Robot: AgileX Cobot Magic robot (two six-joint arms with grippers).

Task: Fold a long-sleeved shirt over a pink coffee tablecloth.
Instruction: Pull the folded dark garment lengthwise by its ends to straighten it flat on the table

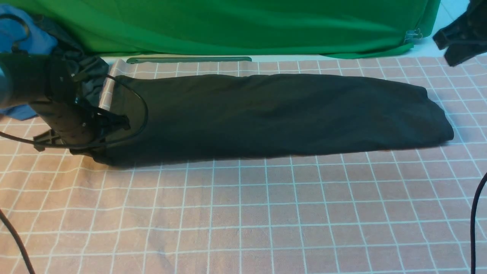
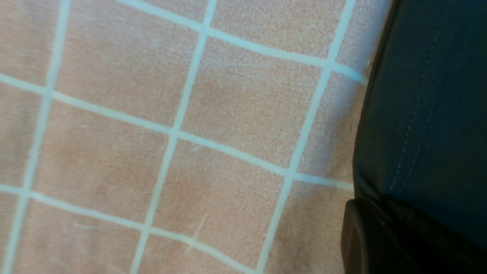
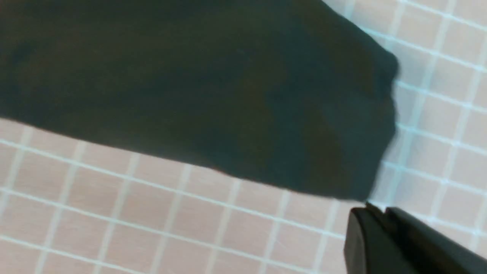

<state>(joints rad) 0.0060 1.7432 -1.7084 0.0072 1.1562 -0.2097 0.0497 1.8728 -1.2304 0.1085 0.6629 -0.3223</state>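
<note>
The long-sleeved shirt (image 1: 274, 114) lies as a long black strip across the pink coffee tablecloth (image 1: 243, 213), running left to right. My left gripper (image 1: 118, 123) is down at the strip's left end. In the left wrist view its jaws (image 2: 380, 207) are shut, with the stitched hem of the shirt (image 2: 430, 95) running in between them over the tablecloth (image 2: 152, 133). My right gripper (image 1: 452, 49) hangs raised at the far right, apart from the cloth. In the right wrist view it (image 3: 380, 211) is slightly open and empty, just off the right end of the shirt (image 3: 209, 83).
A green backdrop cloth (image 1: 228, 26) hangs along the back. A blue garment (image 1: 26, 38) and a dark garment (image 1: 89, 68) are bunched at the back left behind the left arm. Black cables (image 1: 475, 228) trail over the tablecloth at both front corners.
</note>
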